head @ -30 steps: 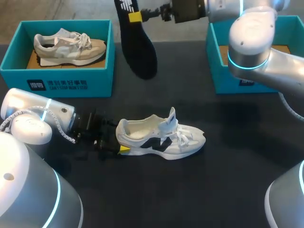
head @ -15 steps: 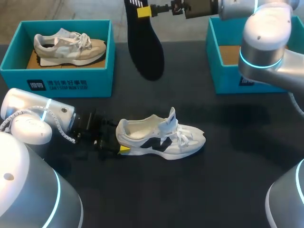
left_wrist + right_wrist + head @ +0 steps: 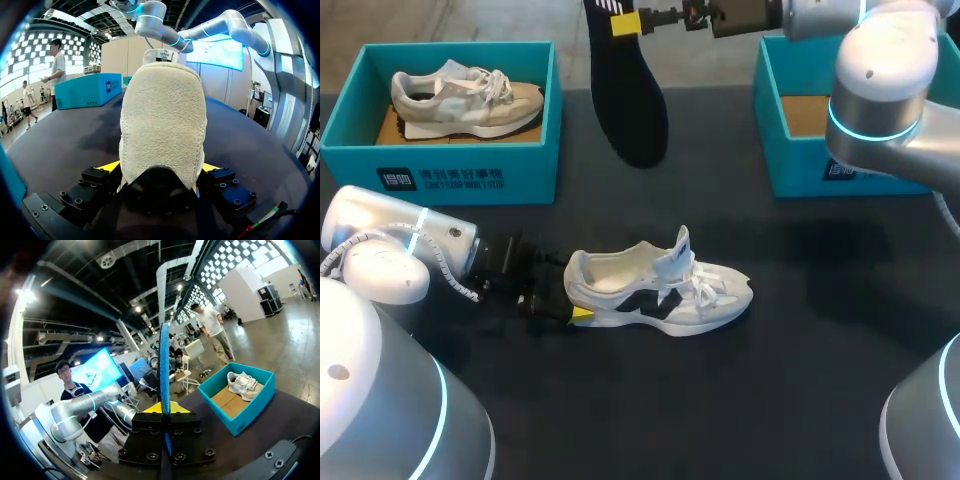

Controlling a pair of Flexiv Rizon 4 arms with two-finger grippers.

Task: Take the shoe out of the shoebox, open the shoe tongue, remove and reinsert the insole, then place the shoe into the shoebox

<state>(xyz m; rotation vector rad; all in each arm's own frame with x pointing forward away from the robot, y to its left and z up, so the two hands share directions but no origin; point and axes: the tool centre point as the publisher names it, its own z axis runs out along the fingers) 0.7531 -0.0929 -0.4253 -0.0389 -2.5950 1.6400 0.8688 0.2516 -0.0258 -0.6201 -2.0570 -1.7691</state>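
The white shoe (image 3: 660,292) stands on its sole near the middle of the table (image 3: 800,400), and your left gripper (image 3: 572,300) is clamped on its heel from both sides. Up to the right, your right gripper (image 3: 626,24) pinches the black insole (image 3: 632,110), which hangs toe-down between the left shoebox (image 3: 440,165) and the right shoebox (image 3: 800,170).

1. Teal box (image 3: 350,170): open-topped, rectangular, with a dark printed label (image 3: 440,180) on its front wall.
2. Sneaker (image 3: 465,100): beige and grey with white laces, inside the teal box. Its heel is toward the box's outer end wall and its toe toward the opposite end wall.
3. Cardboard liner (image 3: 390,128): brown, flat on the teal box's floor, showing beneath and around the sneaker.
4. Worktop (image 3: 740,400): dark, matte, directly under the teal box and extending away from its front wall.
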